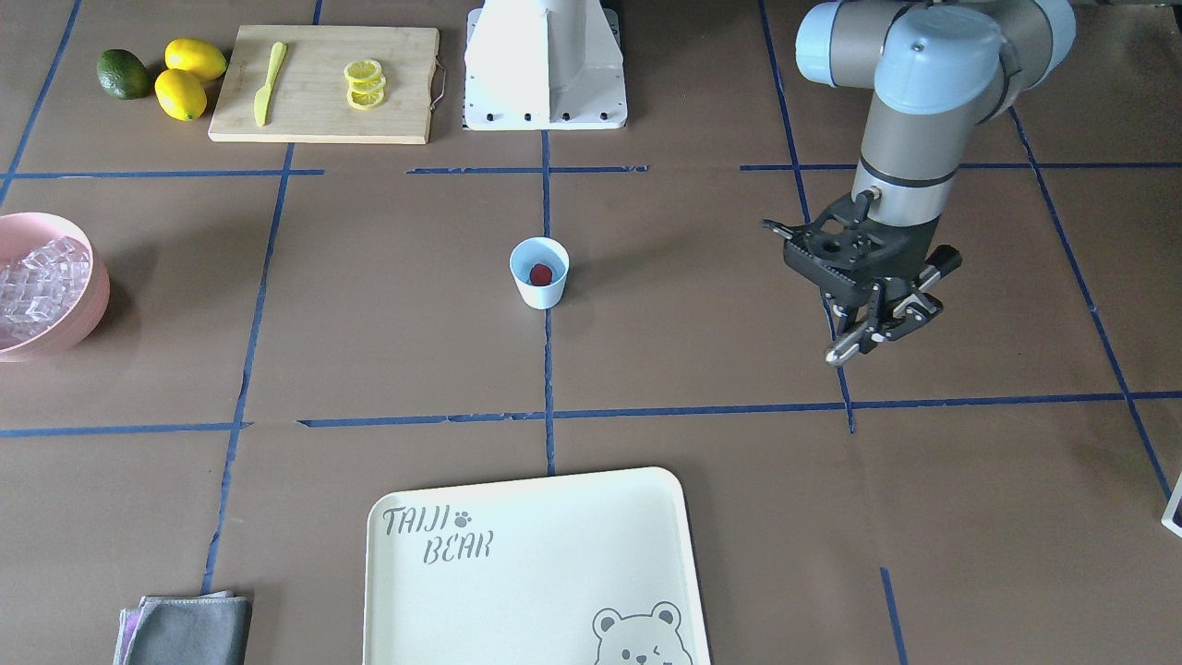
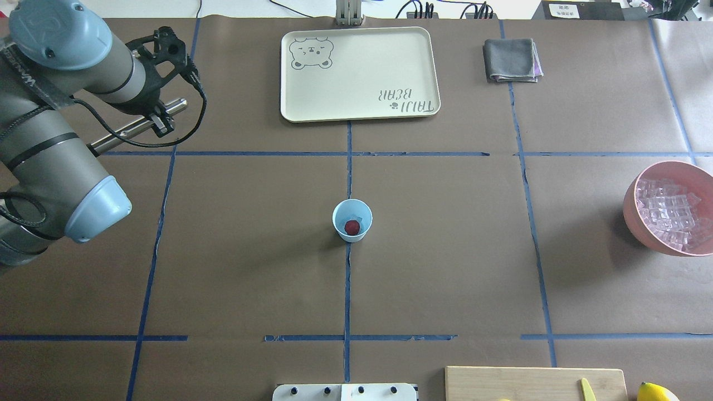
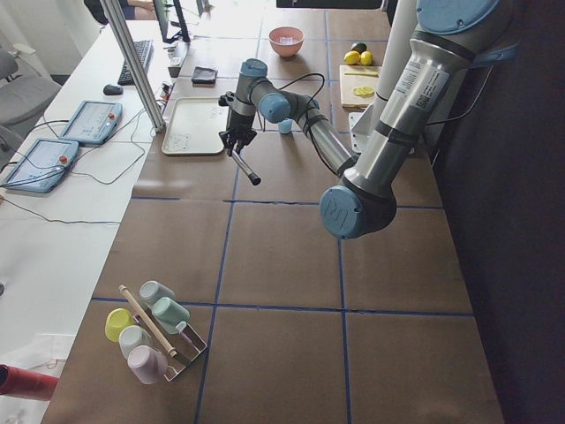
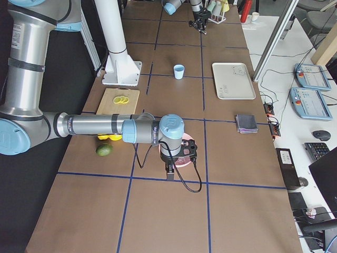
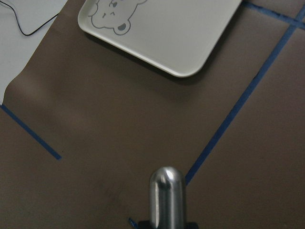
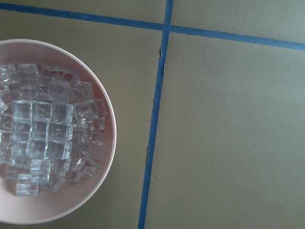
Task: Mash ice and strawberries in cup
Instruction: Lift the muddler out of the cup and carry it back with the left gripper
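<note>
1 strawberry [image 1: 540,273] in cup [image 1: 540,294], unmashed; my left claw [image 1: 874,327] grips a rod [image 1: 842,350] well apart; right claw [image 4: 169,171]: open, empty.

The strawberry [image 2: 351,226] lies in the cup [image 2: 337,218], tray [image 2: 356,83] beyond it.

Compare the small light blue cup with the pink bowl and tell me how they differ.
Size: the cup is small and narrow; the pink bowl is far wider.
Colour: the cup is light blue outside and inside; the pink bowl is pink throughout.
Contents: the cup holds a dark-red strawberry piece; the pink bowl is heaped with clear ice cubes.
Both stand upright and open-topped on the brown table.
</note>
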Available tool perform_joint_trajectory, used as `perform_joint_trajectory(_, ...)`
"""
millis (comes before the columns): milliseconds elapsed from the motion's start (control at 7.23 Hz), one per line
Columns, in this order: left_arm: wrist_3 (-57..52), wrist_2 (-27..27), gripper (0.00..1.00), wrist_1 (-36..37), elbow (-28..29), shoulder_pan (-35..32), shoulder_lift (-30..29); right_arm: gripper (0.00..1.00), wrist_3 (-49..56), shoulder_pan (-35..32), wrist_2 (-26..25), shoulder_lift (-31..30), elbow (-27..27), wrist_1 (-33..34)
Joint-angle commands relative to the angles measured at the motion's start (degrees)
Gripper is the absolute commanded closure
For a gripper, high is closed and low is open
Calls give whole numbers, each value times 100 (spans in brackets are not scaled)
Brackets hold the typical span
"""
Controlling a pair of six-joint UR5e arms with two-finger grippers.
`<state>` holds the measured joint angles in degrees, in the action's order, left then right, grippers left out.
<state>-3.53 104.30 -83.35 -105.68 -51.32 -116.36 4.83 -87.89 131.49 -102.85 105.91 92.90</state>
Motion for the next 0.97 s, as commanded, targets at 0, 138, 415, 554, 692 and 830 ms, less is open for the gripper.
perform_joint_trajectory(0,-43,735,100,653,21,-910,401,0,0,0,0,-7,9,0)
perform_joint_trajectory(138,-34,1411,100,662,186,-1454,630,1,0,0,0,-7,9,0)
perform_joint_trajectory(415,1434,1690,94,618,267,-1898,1201,0,0,0,0,-7,9,0)
perform_joint_trajectory(554,1860,1699,94,557,250,-1899,1543,0,0,0,0,-7,9,0)
perform_joint_trajectory(692,1917,1699,94,183,267,-1899,1859,1,0,0,0,-7,9,0)
perform_joint_trajectory(830,2170,1699,94,-456,337,-1890,2280,0,0,0,0,-7,9,0)
